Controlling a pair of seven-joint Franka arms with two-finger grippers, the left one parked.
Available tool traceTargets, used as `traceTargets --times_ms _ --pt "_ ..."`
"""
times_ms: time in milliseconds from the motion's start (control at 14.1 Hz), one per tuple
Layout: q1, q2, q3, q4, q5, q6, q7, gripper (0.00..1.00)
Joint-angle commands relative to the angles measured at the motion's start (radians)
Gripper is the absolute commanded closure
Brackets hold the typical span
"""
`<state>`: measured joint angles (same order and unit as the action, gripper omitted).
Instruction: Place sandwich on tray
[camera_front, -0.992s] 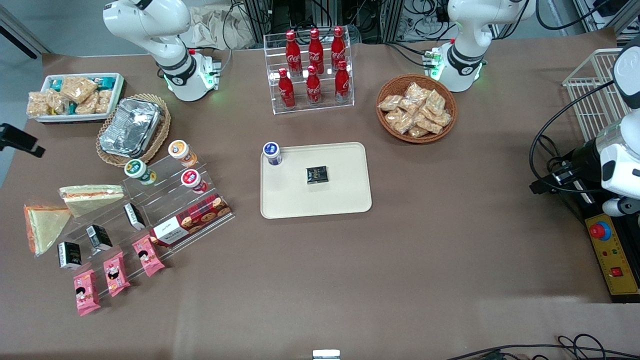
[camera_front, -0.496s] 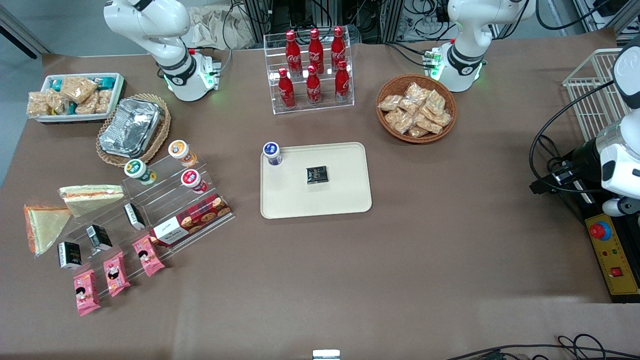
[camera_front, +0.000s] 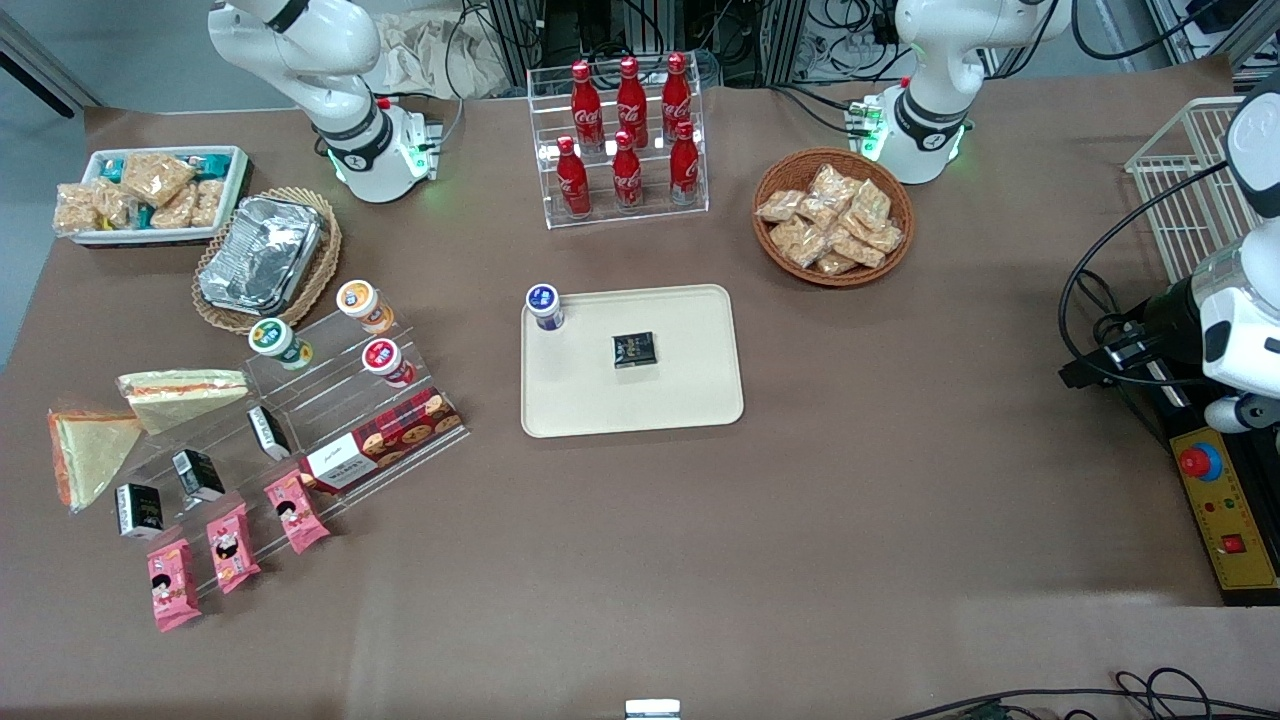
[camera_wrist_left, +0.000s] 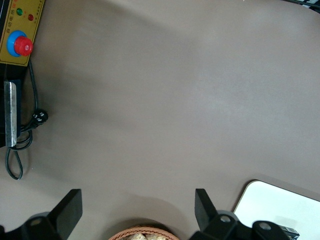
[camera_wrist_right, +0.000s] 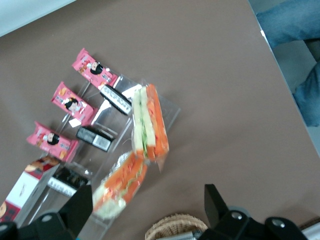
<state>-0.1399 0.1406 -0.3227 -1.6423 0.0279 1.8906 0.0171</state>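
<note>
Sandwich: on the clear rack, below the gripper, not held.
Gripper: cut off from the front view; on the wrist view, fingers spread wide, empty, fingertips clipped.
Tray: mid-table, well apart from the gripper.
Table: brown covering.

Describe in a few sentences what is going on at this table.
The right arm's gripper hangs open and empty above the sandwich, which lies untouched on the clear rack at the working arm's end. The tray sits mid-table, holding only a blue-lidded cup and a small black packet.
</note>
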Motion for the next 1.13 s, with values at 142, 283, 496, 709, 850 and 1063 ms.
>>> traceTargets --times_ms 142,283,496,709,850,1063 --pt "-0.006 0.109 -0.001 0.018 0.075 0.097 -0.041 0.01" --pt "-0.056 0.164 -0.001 0.018 0.163 0.128 -0.191 0.01" --pt "-0.096 0.229 -0.001 0.019 0.3 0.13 -0.385 0.01" --pt "-0.092 0.247 -0.001 0.019 0.3 0.133 -0.388 0.01" --pt "-0.087 0.27 0.001 0.018 0.3 0.16 -0.388 0.01" --pt "-0.082 0.29 0.002 0.018 0.297 0.166 -0.385 0.01"
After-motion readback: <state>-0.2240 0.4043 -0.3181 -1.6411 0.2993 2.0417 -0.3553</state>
